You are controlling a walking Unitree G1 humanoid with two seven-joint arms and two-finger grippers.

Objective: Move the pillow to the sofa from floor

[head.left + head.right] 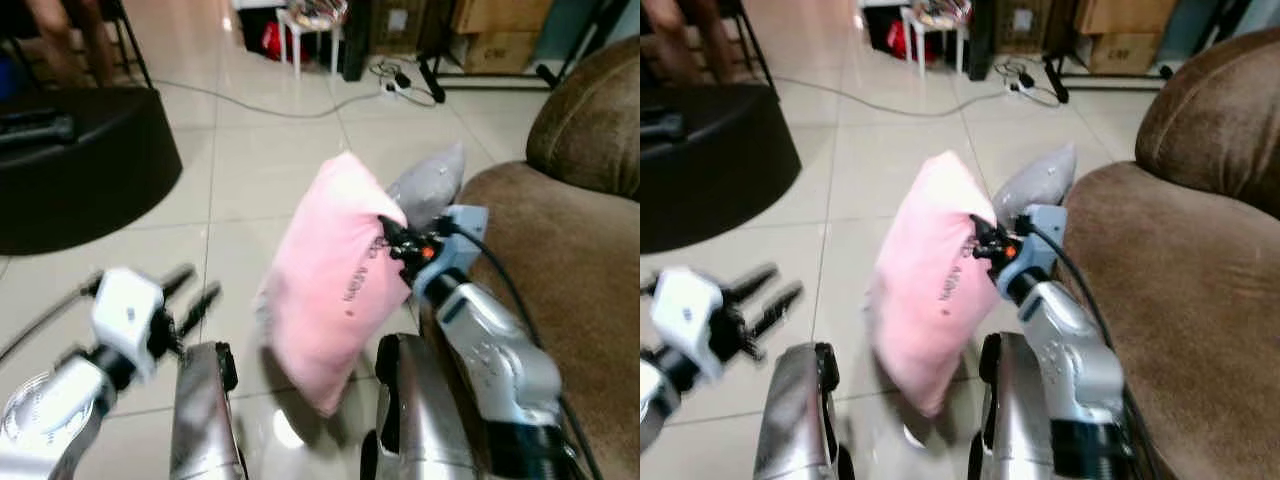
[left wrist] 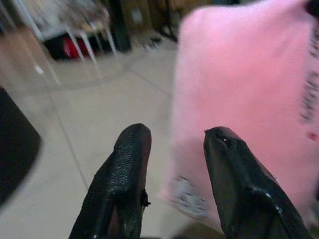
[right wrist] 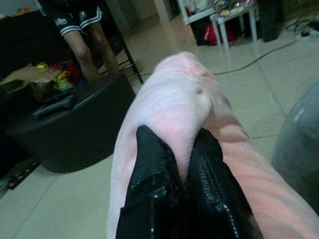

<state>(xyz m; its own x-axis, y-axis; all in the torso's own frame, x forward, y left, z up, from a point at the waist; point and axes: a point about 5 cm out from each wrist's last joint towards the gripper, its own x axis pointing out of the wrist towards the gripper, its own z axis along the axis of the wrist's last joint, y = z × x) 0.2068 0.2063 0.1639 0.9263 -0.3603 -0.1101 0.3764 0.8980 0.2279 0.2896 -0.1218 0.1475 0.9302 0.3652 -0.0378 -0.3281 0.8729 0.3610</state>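
Observation:
A pink pillow (image 1: 330, 270) hangs off the floor, just left of the brown sofa (image 1: 560, 260). My right gripper (image 1: 392, 238) is shut on the pillow's right edge; in the right wrist view its black fingers (image 3: 149, 174) pinch a fold of pink fabric (image 3: 184, 104). A grey pillow (image 1: 430, 185) lies behind the pink one, against the sofa's front. My left gripper (image 1: 195, 290) hangs low at the left, open and empty, apart from the pillow. In the left wrist view its two fingers (image 2: 124, 174) stand spread with the pink pillow (image 2: 249, 99) beyond them.
A black round ottoman (image 1: 70, 170) stands at the left, with a person's legs (image 3: 92, 45) behind it. A white stool (image 1: 310, 35), cardboard boxes (image 1: 495, 30) and a cable with a power strip (image 1: 395, 88) lie at the back. Pale tiled floor (image 1: 260, 160) stretches between.

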